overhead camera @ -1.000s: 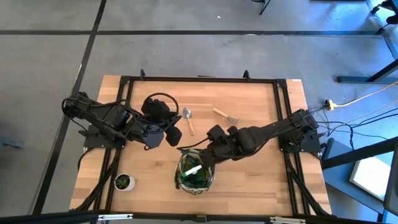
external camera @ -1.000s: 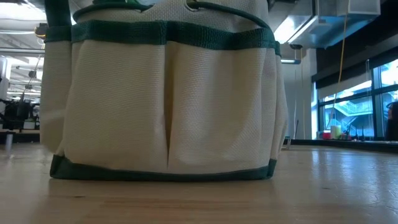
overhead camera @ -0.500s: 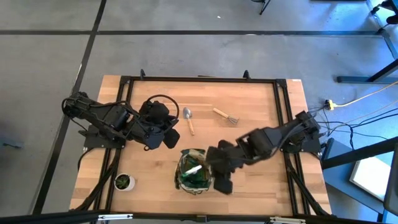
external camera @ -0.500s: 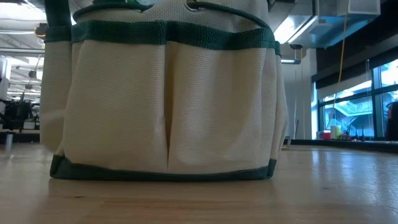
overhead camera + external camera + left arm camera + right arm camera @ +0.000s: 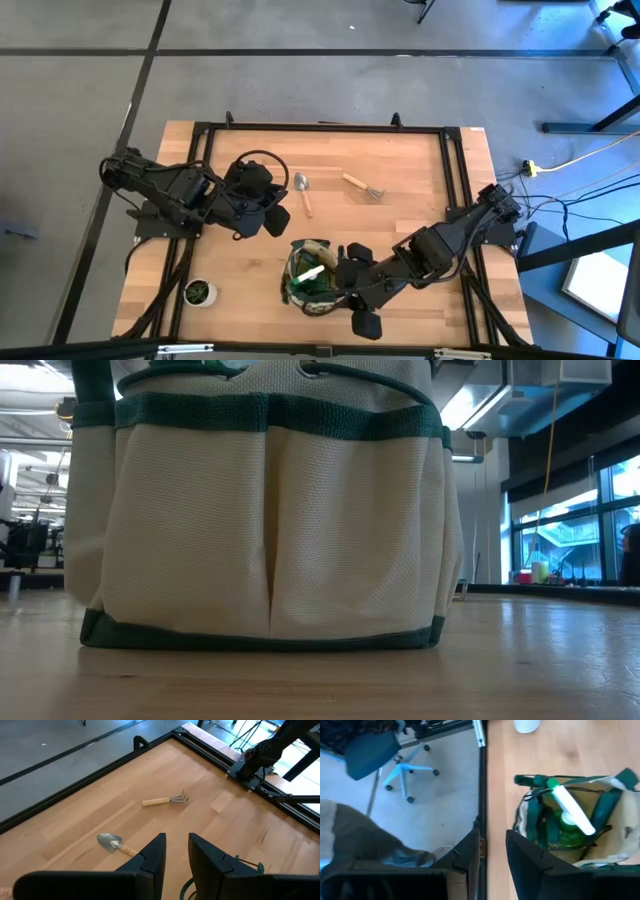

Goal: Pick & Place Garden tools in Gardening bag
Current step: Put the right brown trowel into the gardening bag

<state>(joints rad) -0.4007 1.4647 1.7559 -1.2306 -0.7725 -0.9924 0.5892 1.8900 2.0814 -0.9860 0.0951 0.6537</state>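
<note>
The gardening bag [image 5: 315,280] stands upright near the table's near edge and fills the low view [image 5: 270,530]. A green spray bottle with a white trigger [image 5: 568,812] sits inside it. A wooden-handled trowel [image 5: 303,192] and a small fork [image 5: 362,186] lie flat on the table's far half, also visible in the left wrist view as the trowel [image 5: 117,845] and the fork [image 5: 165,800]. My left gripper [image 5: 272,215] hovers left of the trowel, its fingers [image 5: 155,851] a little apart and empty. My right gripper [image 5: 365,320] hangs just right of the bag by the near edge, its fingers [image 5: 470,851] slightly apart and empty.
A small potted plant [image 5: 200,292] stands at the near left corner. Black frame rails [image 5: 320,127] run around the table. Bare wood lies between the fork and the right arm's base. An office chair [image 5: 380,755] stands on the floor beyond the table's edge.
My right gripper has swung from over the bag's far rim toward the table's near edge, past the bag's right side, rising and rolling as it went. It carries nothing. The bag and the tools have stayed where they were.
</note>
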